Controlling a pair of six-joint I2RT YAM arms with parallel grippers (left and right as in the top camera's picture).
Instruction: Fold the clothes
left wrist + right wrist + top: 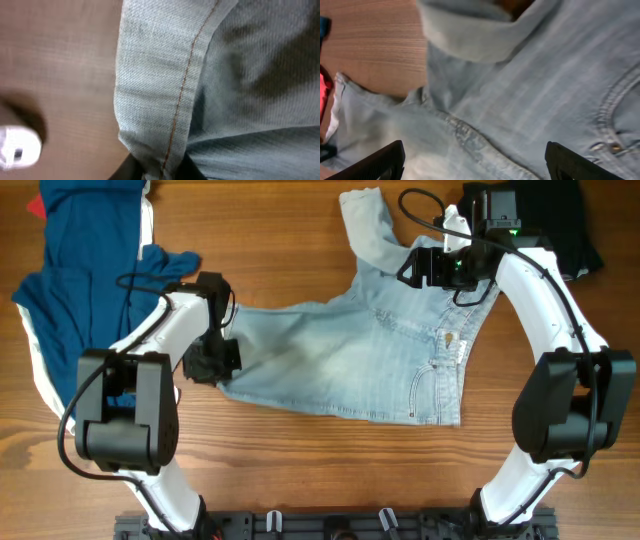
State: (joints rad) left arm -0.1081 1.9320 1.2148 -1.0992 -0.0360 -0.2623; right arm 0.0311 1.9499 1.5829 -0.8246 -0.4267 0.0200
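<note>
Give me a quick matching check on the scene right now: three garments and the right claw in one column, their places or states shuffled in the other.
Things:
1. denim shorts
2. navy garment
3. black garment
4. right claw

Places or states:
a. far right corner
b. open, over pale denim
c. spread across the middle of the table
d. far left side

Pairs: 1-c, 2-d, 3-a, 4-b
</note>
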